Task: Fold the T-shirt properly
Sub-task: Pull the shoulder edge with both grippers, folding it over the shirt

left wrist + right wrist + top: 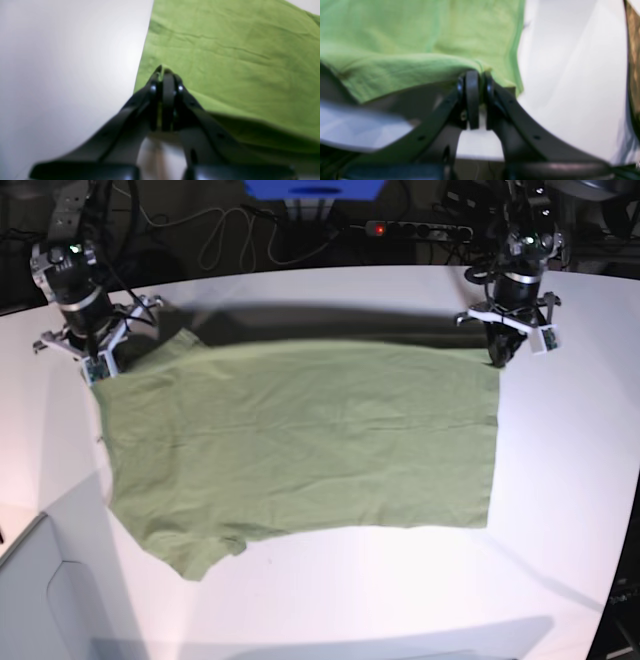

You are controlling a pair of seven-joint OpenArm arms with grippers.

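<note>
The olive-green T-shirt (pixel 300 440) lies spread on the white table (pixel 565 510), with one short sleeve at the front left. My left gripper (pixel 496 358) is at the shirt's far right corner. In the left wrist view it (pixel 163 69) is shut on the shirt's edge (pixel 237 50), and the cloth rises toward it. My right gripper (pixel 103 370) is at the shirt's far left corner. In the right wrist view it (pixel 480 73) is shut on a raised fold of the shirt (pixel 395 37). The far edge is lifted high and casts a shadow behind it.
A power strip (pixel 415 228), cables (pixel 220 235) and a blue box (pixel 315 188) sit beyond the table's far edge. A pale flat panel (pixel 30 580) is at the front left corner. Bare table surface lies right of and in front of the shirt.
</note>
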